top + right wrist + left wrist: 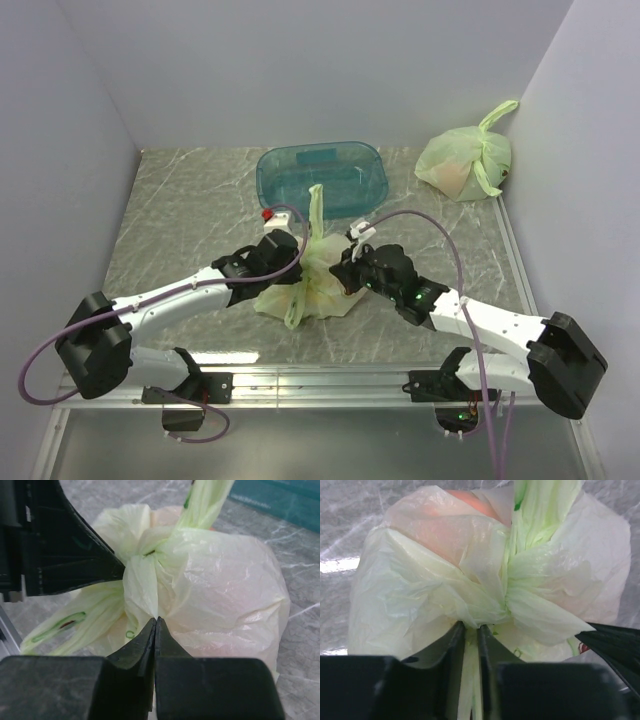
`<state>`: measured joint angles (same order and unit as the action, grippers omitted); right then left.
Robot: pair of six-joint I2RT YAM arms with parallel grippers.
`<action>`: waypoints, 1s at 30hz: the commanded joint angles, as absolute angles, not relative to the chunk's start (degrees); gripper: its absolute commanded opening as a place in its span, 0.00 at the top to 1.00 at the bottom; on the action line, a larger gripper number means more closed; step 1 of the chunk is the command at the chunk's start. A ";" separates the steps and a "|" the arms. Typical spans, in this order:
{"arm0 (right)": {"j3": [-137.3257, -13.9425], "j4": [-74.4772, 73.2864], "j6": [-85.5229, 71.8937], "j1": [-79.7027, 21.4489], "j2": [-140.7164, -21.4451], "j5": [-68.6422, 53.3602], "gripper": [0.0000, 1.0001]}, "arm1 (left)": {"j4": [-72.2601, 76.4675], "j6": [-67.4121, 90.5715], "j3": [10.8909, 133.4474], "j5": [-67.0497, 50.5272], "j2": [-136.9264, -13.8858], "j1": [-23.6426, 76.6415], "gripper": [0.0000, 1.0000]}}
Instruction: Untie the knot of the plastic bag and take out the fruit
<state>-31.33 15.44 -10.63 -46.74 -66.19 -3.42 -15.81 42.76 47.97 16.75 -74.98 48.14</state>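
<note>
— Gripping anything, that left gripper [471, 628]?
— Yes, clamped on a green strip of the plastic bag [318, 285], which lies between both arms. Pinkish fruit [462, 500] shows through the film. The right gripper [156, 623] is pressed closed under the knot [148, 554].
— Beyond?
— A teal bin [320, 172], then a second bag [462, 160] far right.

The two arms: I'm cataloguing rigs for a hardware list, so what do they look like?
The left arm and right arm have white links, chunky black joints and black wedge-shaped jaws. A thin purple cable loops along each. Green lights glow on the right one's wrist.
</note>
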 commanded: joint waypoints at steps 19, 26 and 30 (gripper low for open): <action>-19.16 9.24 -26.11 -33.40 -43.87 12.57 1.00 | -16.25 43.68 37.18 7.92 -54.24 25.85 0.99; -24.33 -1.20 -18.38 -37.25 -38.85 6.68 0.55 | -14.42 41.49 35.59 2.13 -52.29 24.87 1.00; -34.15 -7.02 -9.50 -44.71 -41.39 7.12 0.24 | -14.85 38.94 37.26 0.27 -53.17 24.96 0.99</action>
<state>-25.63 -2.50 -17.15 -40.10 -40.27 7.44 -15.68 41.78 35.70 3.77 -53.08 25.19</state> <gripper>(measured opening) 0.724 0.012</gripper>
